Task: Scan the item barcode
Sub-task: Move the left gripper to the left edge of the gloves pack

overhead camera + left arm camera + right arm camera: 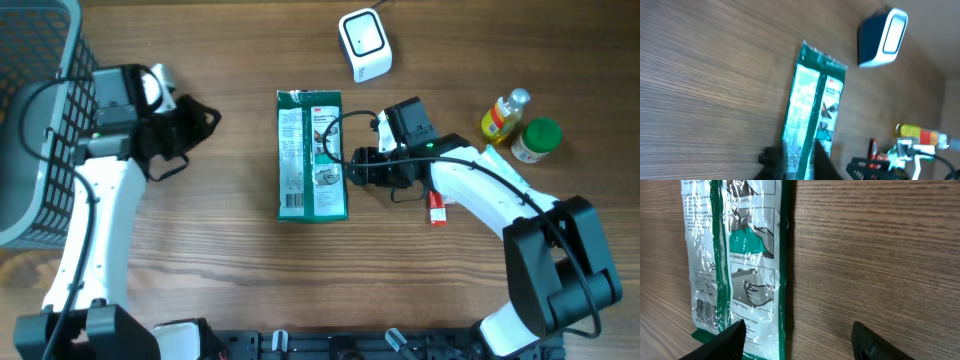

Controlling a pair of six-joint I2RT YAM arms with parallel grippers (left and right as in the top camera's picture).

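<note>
Wood-grain table (200, 260) fills every view, and the green packet (312, 155) lies flat on it near the middle, printed side up, close to the white scanner (365, 45) at the far edge. We see its barcode (702, 311) at the packet's near end, the end farthest from the scanner.

We see the right gripper (352, 168) just beside the packet's right edge with its fingers spread wide and grasping nothing. The left gripper (205, 118) sits clenched and empty near the basket (40, 120), well away from the packet.

Our main worry is the pick. The packet is thin and flush with the wood, so the fingers could skid over the film or push it sideways instead of getting under the edge. If only that edge gets pinched, we expect the soft packet to droop or fold and crease the barcode. The glossy wrap already throws glare, which could spoil a read. The right arm also hangs over a small red item (437, 205), with two bottles (505, 115) close by, and a wide swing could knock them.

Much is unclear to us. The left wrist view is blurred and its fingers are only dark shapes. The right wrist view crops the packet at top and bottom. We cannot tell which way the scanner's window faces, and the red item is partly hidden under the arm.
</note>
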